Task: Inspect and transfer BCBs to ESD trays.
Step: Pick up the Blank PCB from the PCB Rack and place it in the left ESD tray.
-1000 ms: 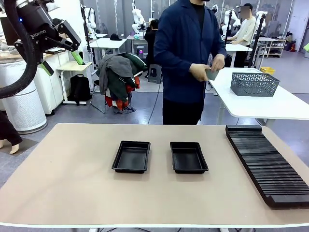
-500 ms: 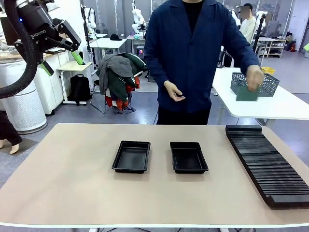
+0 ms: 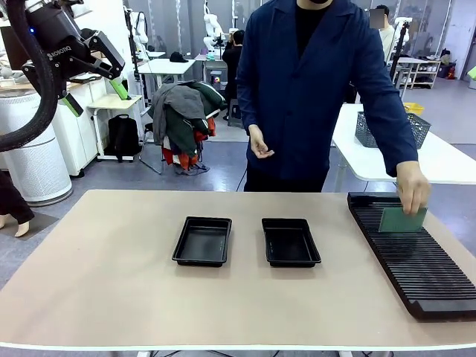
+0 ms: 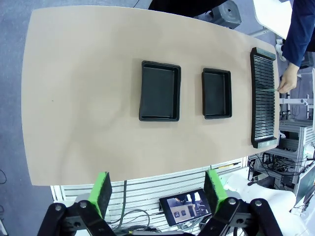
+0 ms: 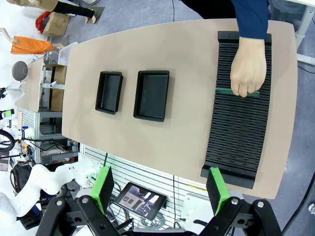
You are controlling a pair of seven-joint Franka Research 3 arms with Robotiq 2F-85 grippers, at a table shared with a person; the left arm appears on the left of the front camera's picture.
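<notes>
the left gripper [image 3: 95, 95] and right gripper [image 5: 159, 172] hang high over the table [image 3: 111, 290], jaws spread wide, holding nothing. mid-table the left esd tray [image 3: 202, 241] and right esd tray [image 3: 291, 242] sit side by side (floors bare). farther right, the person's hand [image 3: 413, 190] holds a bcb [image 3: 401, 220] on edge on the slotted rack [image 3: 416, 268].

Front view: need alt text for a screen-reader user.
A person's hand holds a green board on edge at the black slotted rack, right side of the table. Two empty black trays sit mid-table: left tray, right tray. The left end effector hangs open, upper left.
</notes>
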